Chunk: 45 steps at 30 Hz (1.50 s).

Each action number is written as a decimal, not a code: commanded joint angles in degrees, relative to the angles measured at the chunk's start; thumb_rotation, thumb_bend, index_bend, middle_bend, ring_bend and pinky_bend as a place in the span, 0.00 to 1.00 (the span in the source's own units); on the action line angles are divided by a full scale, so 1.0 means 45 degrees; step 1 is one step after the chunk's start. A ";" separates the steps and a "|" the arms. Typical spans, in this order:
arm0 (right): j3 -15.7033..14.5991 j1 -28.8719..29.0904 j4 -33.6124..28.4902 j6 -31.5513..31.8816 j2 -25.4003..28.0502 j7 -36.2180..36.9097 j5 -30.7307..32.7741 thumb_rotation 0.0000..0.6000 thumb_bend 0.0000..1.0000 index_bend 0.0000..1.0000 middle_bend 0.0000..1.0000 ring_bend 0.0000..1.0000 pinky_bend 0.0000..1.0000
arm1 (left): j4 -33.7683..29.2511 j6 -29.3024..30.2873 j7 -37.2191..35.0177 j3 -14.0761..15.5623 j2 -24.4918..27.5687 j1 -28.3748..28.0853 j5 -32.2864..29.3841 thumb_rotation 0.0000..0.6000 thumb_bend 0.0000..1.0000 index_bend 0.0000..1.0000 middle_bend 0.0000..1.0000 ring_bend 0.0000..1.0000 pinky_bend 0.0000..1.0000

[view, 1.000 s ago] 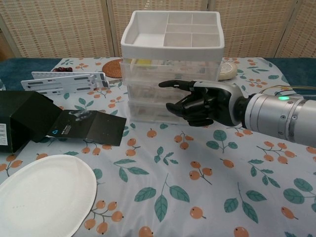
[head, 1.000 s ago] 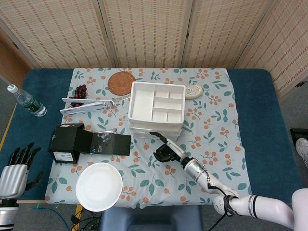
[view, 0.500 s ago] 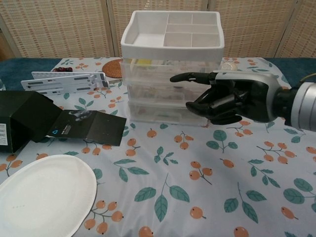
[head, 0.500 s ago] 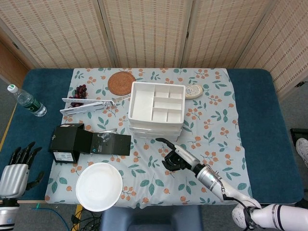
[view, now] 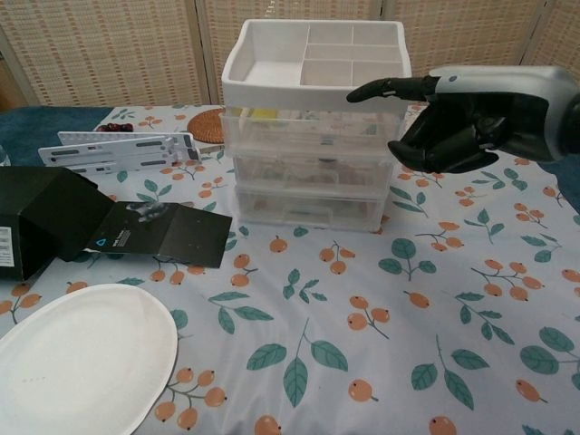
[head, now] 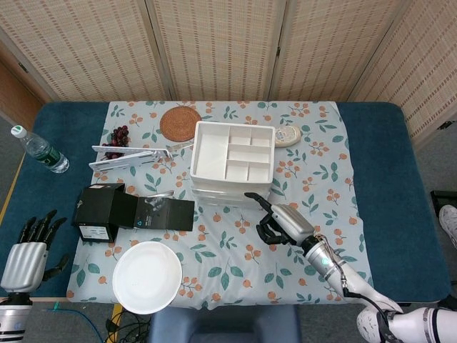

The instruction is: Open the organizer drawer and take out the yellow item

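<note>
Right hand (view: 471, 122) hangs in the air at about four o'clock from the organizer (head: 232, 164), off its front right corner, holding nothing: one digit pokes out toward the unit, the other fingers (view: 426, 149) are curled in under the palm. Open patterned cloth lies below it, running to the counter (head: 378, 179) edge at six o'clock and out to the bare blue strip at three.

The organizer stands upright at the cloth's middle, one unit with three clear drawers (view: 308, 168) stacked under a white divided tray; all three fronts sit flush (closed, then). Drawer fronts face six o'clock, their long axis running nine to three. A bit of yellow (view: 263, 114) shows through the top drawer's front, left side; its shape I cannot tell.

Crowded at nine o'clock: one black box (head: 100, 212) with its flap spread, one white plate (head: 146, 276) at seven near the front edge, two flat white tools (head: 132, 156). One woven coaster (head: 180, 123) at eleven, one bottle (head: 39, 151) far left.

Left hand (head: 28, 246) waits off the counter at eight o'clock, fingers spread, empty.
</note>
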 commanded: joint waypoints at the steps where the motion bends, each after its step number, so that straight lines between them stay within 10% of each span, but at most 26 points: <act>1: 0.0077 0.0445 -0.0079 -0.0034 0.0062 -0.0815 0.1005 1.00 0.62 0.04 0.89 1.00 1.00 | -0.0002 -0.0018 0.0014 0.0004 -0.0005 -0.0007 -0.0014 1.00 0.32 0.15 0.07 0.12 0.06; 26: -0.0033 0.1740 0.0782 -0.0859 -0.0307 -0.1695 0.3277 1.00 0.62 0.04 0.89 1.00 1.00 | -0.0112 -0.0092 0.0183 0.0012 0.0038 -0.0056 -0.0115 1.00 0.32 0.15 0.07 0.12 0.06; 45: -0.0316 0.1507 0.0482 -0.0677 -0.0263 -0.1450 0.2600 1.00 0.62 0.22 0.89 1.00 1.00 | -0.0132 -0.0047 0.0236 0.0030 0.0071 -0.0018 -0.0155 1.00 0.32 0.15 0.07 0.12 0.06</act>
